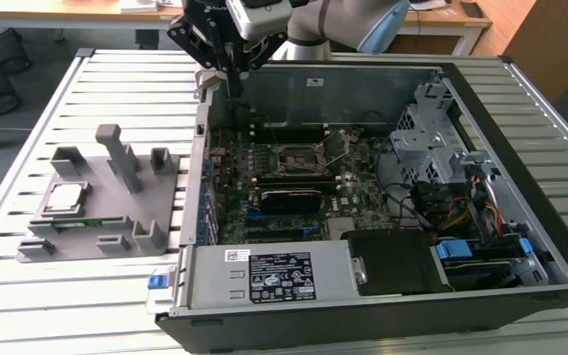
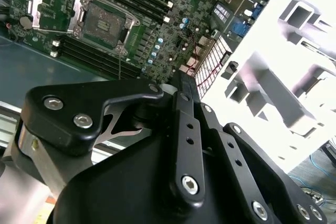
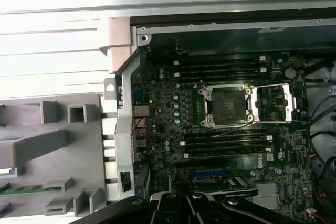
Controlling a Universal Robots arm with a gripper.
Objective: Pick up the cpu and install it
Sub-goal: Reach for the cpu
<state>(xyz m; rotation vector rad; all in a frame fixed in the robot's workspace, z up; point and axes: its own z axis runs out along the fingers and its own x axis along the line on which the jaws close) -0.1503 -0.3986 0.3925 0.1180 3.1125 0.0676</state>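
The cpu, a small square chip with a silver top, lies flat in a recess of the grey fixture at the exterior view's left. My gripper hangs above the back left corner of the open computer case, well apart from the cpu, its fingers together with nothing between them. The motherboard socket stands with its metal frame swung open, as both wrist views also show: socket, socket. The gripper's dark linkage fills the near part of the second wrist view.
A green memory stick lies in the fixture in front of the cpu. Upright grey posts rise from the fixture. The case holds a drive cage, cables and a power supply. All of it stands on a slatted metal table.
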